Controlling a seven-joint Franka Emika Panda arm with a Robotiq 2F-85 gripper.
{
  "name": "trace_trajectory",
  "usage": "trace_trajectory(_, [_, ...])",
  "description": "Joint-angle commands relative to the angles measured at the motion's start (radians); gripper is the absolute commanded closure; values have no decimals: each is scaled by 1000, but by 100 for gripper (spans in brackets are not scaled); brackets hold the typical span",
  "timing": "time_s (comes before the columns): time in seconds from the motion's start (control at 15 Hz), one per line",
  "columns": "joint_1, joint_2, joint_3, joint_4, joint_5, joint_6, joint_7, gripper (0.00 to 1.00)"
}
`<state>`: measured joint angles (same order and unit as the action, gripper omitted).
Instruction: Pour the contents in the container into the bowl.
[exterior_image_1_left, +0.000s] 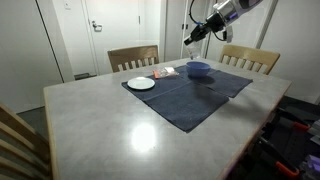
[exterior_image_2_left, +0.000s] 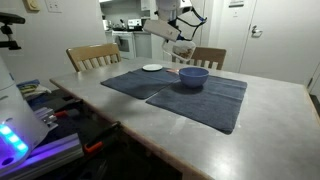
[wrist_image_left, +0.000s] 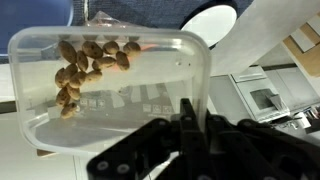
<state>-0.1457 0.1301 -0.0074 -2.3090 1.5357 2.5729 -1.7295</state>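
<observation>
The fingers (wrist_image_left: 190, 125) were clamped shut on the rim of the clear rectangular plastic container (wrist_image_left: 110, 95), held above the small round blue bowl (exterior_image_1_left: 199, 69), where its brown nuts (wrist_image_left: 85, 62), bunched in one corner, risked missing that bowl if tipped off-centre.

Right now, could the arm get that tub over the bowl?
Probably yes: the gripper, shut on the tub, hangs above the table close to the bowl, and nothing stands between them.
</observation>
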Motion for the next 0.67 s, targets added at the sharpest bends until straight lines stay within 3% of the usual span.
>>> trace_trajectory(0.0, [-21, -72, -11, -94, 137, -34, -202, 98])
trace_trajectory(0.6, [-13, -88, -116, -164, 333, -199, -575, 98])
